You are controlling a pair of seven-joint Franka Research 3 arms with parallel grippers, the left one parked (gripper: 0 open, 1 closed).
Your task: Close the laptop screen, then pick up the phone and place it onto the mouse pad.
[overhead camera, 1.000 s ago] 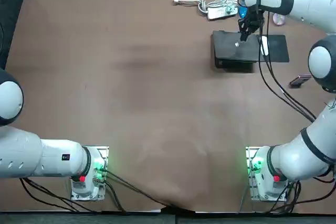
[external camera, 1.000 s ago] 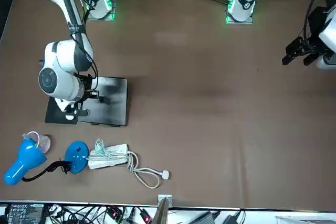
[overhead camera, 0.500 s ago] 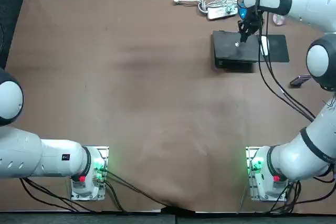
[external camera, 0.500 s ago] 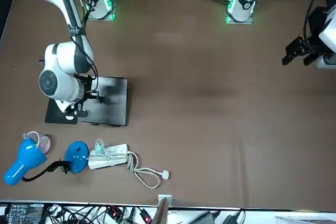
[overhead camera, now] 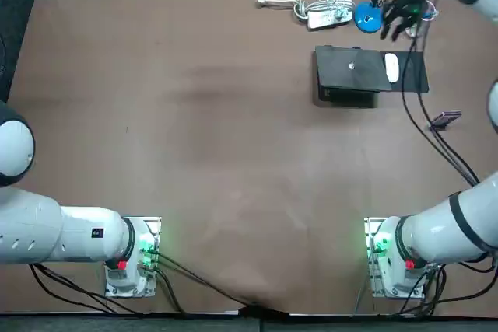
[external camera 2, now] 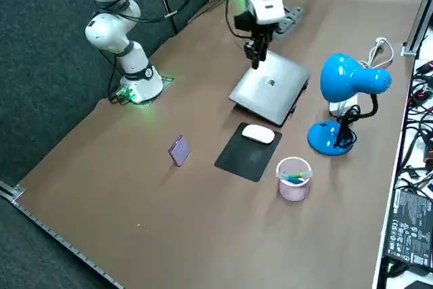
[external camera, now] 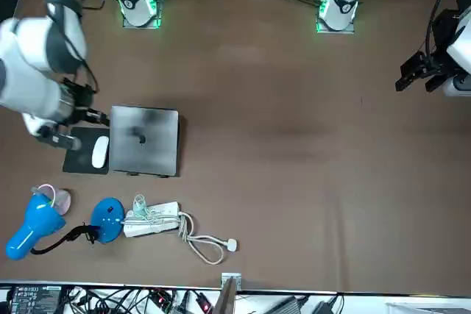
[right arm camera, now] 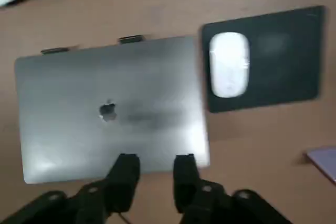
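Toward the upper middle of the right side view, the right gripper (external camera 2: 256, 59) hangs over the laptop (external camera 2: 270, 89), whose lid is already down flat, so I judge the first half of the job done and the phone step just opening. In the wrist view the two fingers (right arm camera: 126, 174) stand only narrowly apart with nothing between them, and the grey lid lies beneath them, untouched. The phone (external camera 2: 179, 149), a small purplish slab, lies by itself on the bare table left of centre in that side view, apart from the mouse pad (external camera 2: 243, 160) and to its left. In the top view it sits near the right edge, below the pad. The pad itself lies just beside the laptop, and the white mouse (external camera 2: 258, 135) sits on the end of it nearest the laptop, leaving the other end bare. The next move, as I read it, calls for the arm to swing away from the laptop, past the pad and over the phone, then spread its fingers wide enough to straddle it before coming down. After that the phone wants setting on the bare end of the pad — well clear of the mouse.
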